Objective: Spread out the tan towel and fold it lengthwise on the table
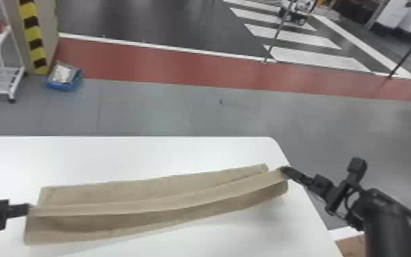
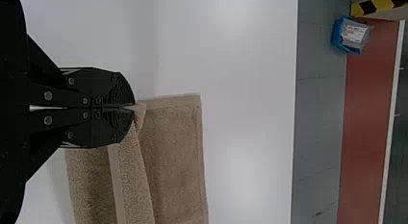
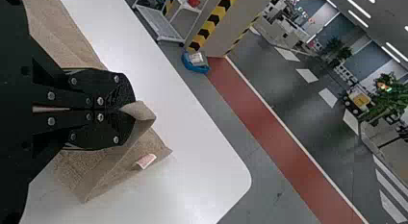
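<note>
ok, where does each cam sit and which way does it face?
Head view: on the head, looking forward and down at the towel and table; left gripper and right gripper show.
Left wrist view: on the left wrist, facing past left gripper to towel's left end and floor.
Right wrist view: on the right wrist, facing past right gripper over the table corner.
All share towel, table, blue tray.

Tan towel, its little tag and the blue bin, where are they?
Tan towel (image 1: 153, 205), head view: its middle strip.
Little tag (image 3: 146, 160), right wrist view: its middle.
Blue bin (image 1: 59, 86), head view: its near side.
</note>
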